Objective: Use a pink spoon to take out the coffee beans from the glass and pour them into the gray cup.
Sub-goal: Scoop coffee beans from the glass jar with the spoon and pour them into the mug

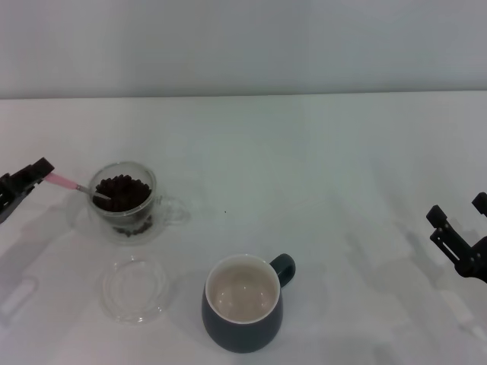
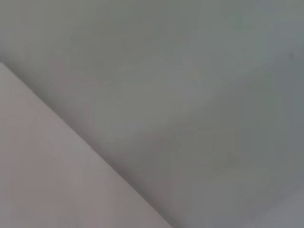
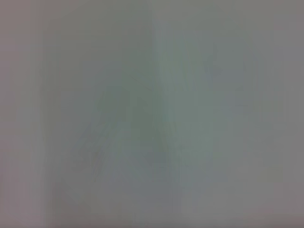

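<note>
The glass (image 1: pixel 154 199) stands at the left of the white table, full of coffee beans (image 1: pixel 122 190). The pink spoon (image 1: pixel 65 182) leans in it, bowl in the beans, pink handle pointing left over the rim. My left gripper (image 1: pixel 32 181) is at the left edge, nearly closed, with the end of the spoon's handle at its upper fingertip; I cannot tell whether they touch. The gray cup (image 1: pixel 242 328) stands at the front centre, with no beans in its cream inside, handle to the right. My right gripper (image 1: pixel 456 209) is open and holds nothing at the far right. Both wrist views show only blank surface.
A flat round clear glass disc (image 1: pixel 135 287) lies in front of the glass, left of the gray cup. The table's far edge (image 1: pixel 243 96) meets a pale wall.
</note>
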Controlling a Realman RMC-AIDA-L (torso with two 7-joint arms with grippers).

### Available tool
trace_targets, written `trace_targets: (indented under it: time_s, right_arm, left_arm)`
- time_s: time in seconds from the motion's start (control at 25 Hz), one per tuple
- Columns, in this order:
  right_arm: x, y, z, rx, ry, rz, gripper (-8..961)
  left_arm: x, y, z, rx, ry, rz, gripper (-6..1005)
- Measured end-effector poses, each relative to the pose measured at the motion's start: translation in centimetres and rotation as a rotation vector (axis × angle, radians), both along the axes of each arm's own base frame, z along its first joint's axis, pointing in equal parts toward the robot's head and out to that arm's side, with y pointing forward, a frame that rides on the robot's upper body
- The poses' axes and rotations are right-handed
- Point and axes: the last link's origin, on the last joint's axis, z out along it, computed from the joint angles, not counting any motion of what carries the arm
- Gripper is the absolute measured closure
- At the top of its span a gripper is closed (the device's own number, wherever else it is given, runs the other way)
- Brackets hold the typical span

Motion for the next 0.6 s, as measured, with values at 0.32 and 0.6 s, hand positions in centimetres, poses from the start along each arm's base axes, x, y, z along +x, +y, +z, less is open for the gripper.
trace_targets:
  time_s: [0.32,0.6]
  right_arm:
    - [0.0,0.0,0.0,0.000,0.000,-0.001,94]
    - [0.0,-0.1,0.0,0.000,0.000,-0.001,94]
  left_arm:
    - [-0.7,-0.8,1.0,0.075,-0.073,0.040,867]
    - [-0.5,-1.1,1.4,0.087,-0.108,0.031,868]
